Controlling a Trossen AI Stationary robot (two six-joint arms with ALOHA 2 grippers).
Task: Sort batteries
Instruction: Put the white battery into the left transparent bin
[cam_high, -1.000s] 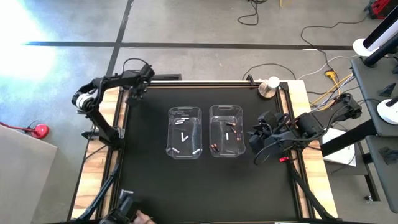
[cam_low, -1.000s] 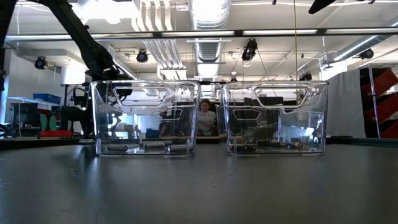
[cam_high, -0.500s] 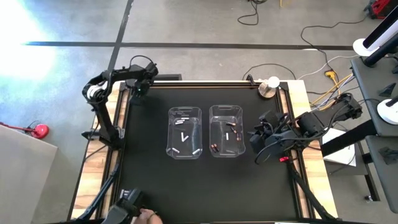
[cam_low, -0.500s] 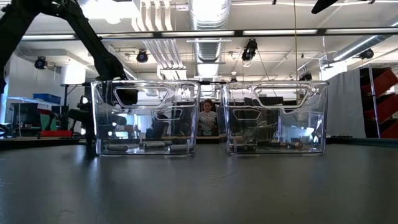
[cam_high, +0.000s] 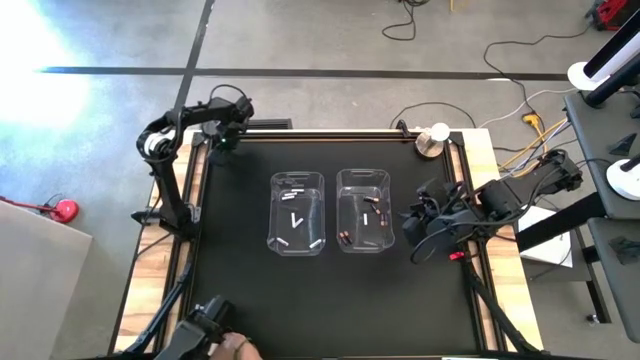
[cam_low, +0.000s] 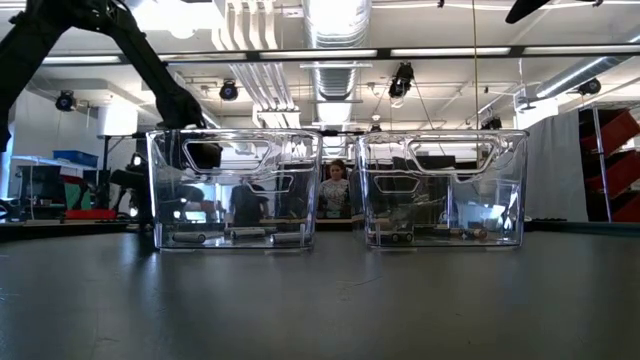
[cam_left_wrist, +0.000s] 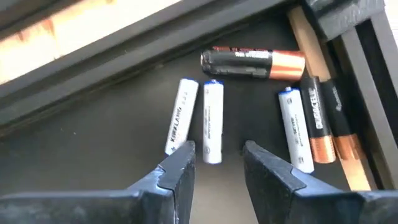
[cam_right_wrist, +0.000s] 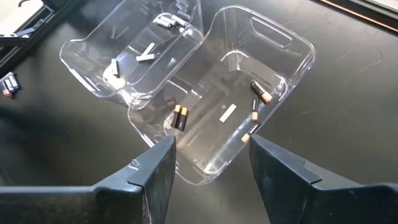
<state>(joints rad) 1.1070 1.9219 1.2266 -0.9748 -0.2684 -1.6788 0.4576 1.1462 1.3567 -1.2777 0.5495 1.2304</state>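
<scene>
Several loose batteries lie on the black mat in the far left corner: white ones (cam_left_wrist: 212, 121) and dark ones with copper ends (cam_left_wrist: 252, 62). My left gripper (cam_high: 226, 142) hovers over them, open and empty (cam_left_wrist: 217, 155), with one white battery just ahead of its fingertips. Two clear bins stand mid-table. The left bin (cam_high: 297, 213) holds white batteries (cam_right_wrist: 147, 52). The right bin (cam_high: 364, 210) holds dark copper-ended ones (cam_right_wrist: 180, 116). My right gripper (cam_high: 415, 226) waits open and empty (cam_right_wrist: 211, 149) to the right of the right bin.
A raised black frame and a wooden border (cam_left_wrist: 93, 25) run close behind the loose batteries. A round silver object (cam_high: 432, 140) sits at the far right corner. A person's hand (cam_high: 235, 348) shows at the near edge, and a person (cam_low: 335, 190) stands in the room beyond.
My left arm has swung its gripper a little toward the table's far edge and right, over the far left corner. The bins, the batteries and my right arm have kept still.
</scene>
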